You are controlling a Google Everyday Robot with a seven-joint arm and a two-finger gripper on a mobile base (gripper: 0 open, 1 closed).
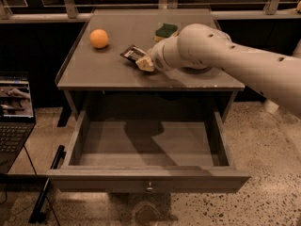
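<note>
My gripper [143, 62] hovers low over the middle of a grey cabinet top [94, 72], at the end of a thick cream arm [225, 55] that reaches in from the right. Its tip is just letting go of a small dark snack packet [131, 53]. An orange [99, 38] sits further left toward the back. A green sponge [166, 30] lies behind the gripper, partly hidden by the arm.
Below the top, a wide drawer [146, 147] stands pulled out toward the camera, with its front panel [148, 180] low in view. An open laptop [14, 112] sits at the left. A rail [141, 15] runs behind the cabinet.
</note>
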